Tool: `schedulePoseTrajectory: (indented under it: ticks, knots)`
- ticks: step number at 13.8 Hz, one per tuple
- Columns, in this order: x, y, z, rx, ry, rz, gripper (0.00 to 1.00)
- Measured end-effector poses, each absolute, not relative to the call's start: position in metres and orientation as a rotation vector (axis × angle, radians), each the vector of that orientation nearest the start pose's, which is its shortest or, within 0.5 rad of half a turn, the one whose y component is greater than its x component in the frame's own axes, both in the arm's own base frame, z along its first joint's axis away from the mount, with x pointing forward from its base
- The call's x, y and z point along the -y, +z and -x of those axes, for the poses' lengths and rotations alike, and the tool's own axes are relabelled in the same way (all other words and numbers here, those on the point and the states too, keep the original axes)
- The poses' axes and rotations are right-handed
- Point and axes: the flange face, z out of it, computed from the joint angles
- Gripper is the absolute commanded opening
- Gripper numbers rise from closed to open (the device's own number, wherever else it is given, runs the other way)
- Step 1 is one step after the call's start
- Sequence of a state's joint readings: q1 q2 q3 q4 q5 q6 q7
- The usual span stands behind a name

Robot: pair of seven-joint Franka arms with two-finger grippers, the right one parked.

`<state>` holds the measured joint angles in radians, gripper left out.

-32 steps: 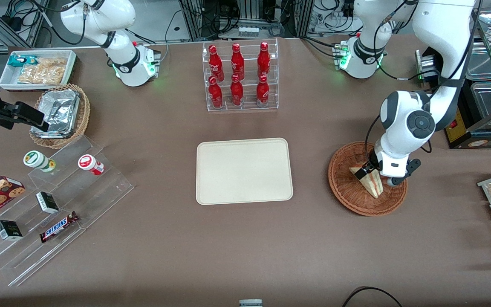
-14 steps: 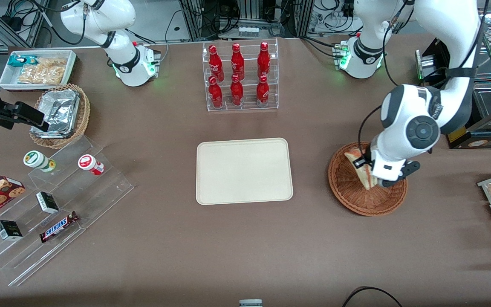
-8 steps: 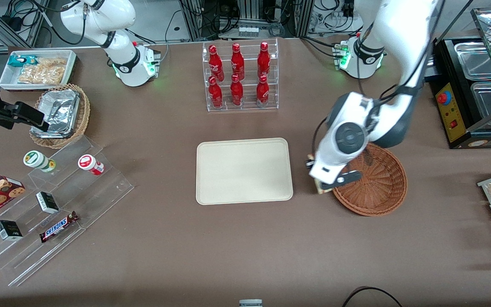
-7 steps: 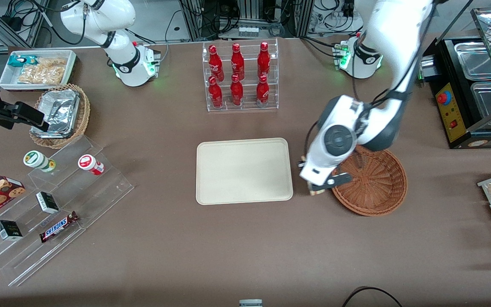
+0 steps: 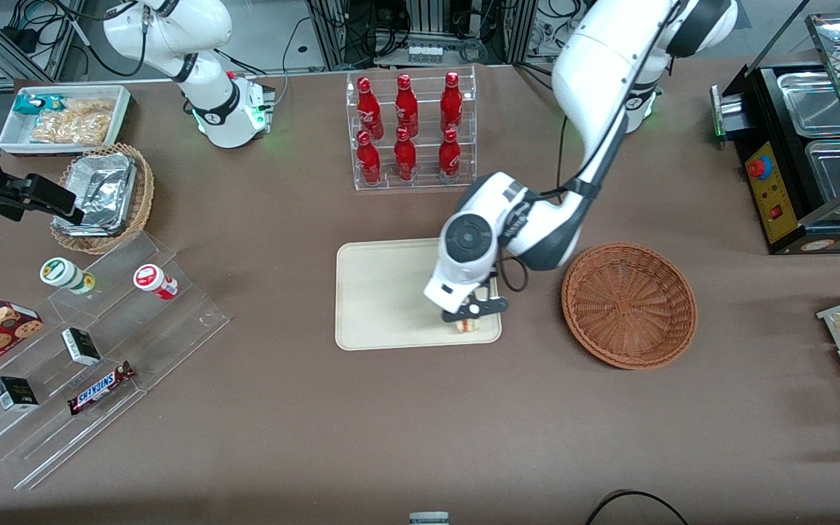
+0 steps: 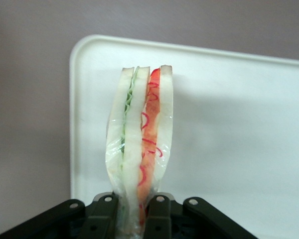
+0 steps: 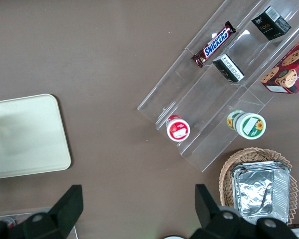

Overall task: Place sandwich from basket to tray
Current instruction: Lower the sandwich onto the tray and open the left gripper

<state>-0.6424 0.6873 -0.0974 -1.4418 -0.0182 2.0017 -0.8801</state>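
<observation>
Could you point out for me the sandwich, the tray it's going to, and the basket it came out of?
sandwich [image 6: 139,144], left wrist view, on its white bread layer, held in the shut gripper [image 6: 134,209] above the tray.
tray [image 5: 383,292], front view, on its bare cream surface.
basket [image 5: 628,306], front view, on its woven inside.

Brown table [image 5: 281,430], tray [image 5: 383,292], basket [image 5: 631,306]

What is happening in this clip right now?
The left arm's gripper is shut on the sandwich and holds it above the cream tray, over the tray's corner nearest the basket and the front camera. The reddish-brown basket beside the tray has nothing in it. The sandwich is not yet released.
</observation>
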Motion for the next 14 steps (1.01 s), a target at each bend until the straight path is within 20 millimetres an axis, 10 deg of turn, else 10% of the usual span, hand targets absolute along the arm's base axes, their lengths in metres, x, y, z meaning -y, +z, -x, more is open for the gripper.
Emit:
schedulePoseTrajectory:
  ticks: [5, 14]
  knots:
    - [0.515, 0.265, -0.506, 0.262, 0.168, 3.125, 0.05]
    - [0.529, 0.242, -0.5, 0.252, 0.157, 3.142, 0.07]
